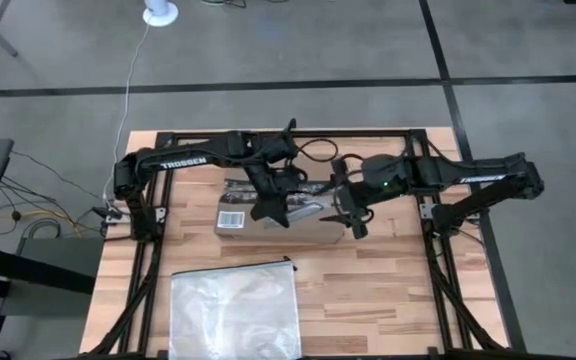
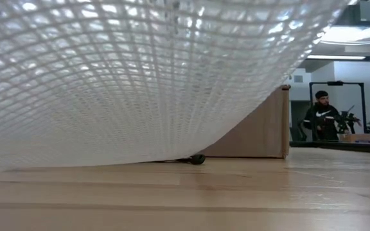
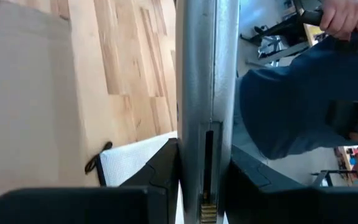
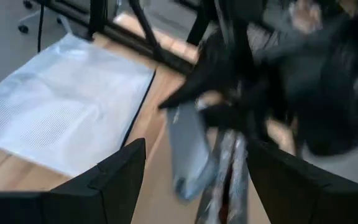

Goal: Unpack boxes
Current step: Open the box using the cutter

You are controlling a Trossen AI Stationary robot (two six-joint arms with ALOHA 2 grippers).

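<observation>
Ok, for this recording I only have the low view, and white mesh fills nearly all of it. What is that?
Observer: It's a clear mesh zip bag lying flat at the table edge, right in front of that camera.
Operator: So where is the box?
Observer: The cardboard box lies mid-table behind the bag, with its white barcode label facing up.
Operator: And the grippers?
Observer: The left gripper is over the box, shut on a flat silvery item. The right gripper is open at the box's right end.
</observation>
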